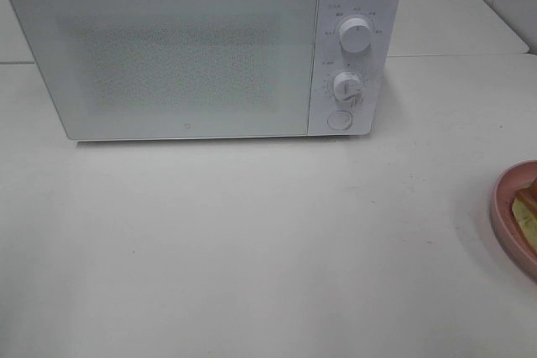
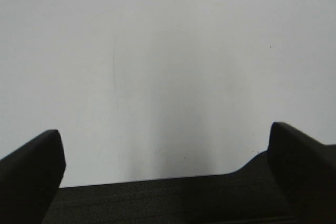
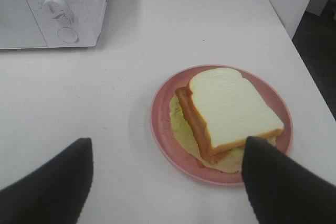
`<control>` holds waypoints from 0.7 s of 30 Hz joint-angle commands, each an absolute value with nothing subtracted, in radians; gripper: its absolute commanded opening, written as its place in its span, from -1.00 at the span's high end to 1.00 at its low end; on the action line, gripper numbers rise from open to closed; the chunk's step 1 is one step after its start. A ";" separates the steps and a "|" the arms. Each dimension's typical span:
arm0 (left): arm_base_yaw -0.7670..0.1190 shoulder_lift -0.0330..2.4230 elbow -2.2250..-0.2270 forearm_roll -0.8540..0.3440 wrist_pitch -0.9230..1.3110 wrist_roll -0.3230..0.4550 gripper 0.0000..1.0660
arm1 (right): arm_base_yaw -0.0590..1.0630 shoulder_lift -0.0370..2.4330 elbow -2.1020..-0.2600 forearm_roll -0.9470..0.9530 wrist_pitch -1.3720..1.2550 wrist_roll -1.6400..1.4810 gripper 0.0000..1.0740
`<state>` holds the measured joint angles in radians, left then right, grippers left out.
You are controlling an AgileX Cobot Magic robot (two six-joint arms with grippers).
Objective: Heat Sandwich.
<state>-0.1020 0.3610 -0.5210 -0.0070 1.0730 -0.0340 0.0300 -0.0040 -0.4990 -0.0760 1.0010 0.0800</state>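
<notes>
The sandwich (image 3: 231, 111), white bread with a tan crust and reddish and pale yellow-green layers, lies on a round pink plate (image 3: 163, 124) on the white table. In the high view only the plate's edge (image 1: 503, 207) and a sliver of the sandwich (image 1: 529, 215) show at the right border. The white microwave (image 1: 201, 48) stands at the back with its door shut. My right gripper (image 3: 168, 182) is open above the table, its fingers apart, one beside the plate. My left gripper (image 2: 168, 161) is open over bare table. Neither gripper shows in the high view.
The microwave has two round knobs (image 1: 357, 37) and a round button (image 1: 339, 120) on its right panel; the panel also shows in the right wrist view (image 3: 63, 9). The table's right edge (image 3: 310, 77) runs close beside the plate, with dark floor beyond.
</notes>
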 commanded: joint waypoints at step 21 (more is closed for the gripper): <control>-0.015 -0.038 -0.517 -0.028 1.070 -0.043 -0.88 | 0.023 -0.031 -0.498 -0.074 0.996 0.072 -0.40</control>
<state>-0.0190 -0.0030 -0.5180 -0.0210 1.0760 -0.0360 0.0300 -0.0040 -0.4990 -0.0760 1.0010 0.0800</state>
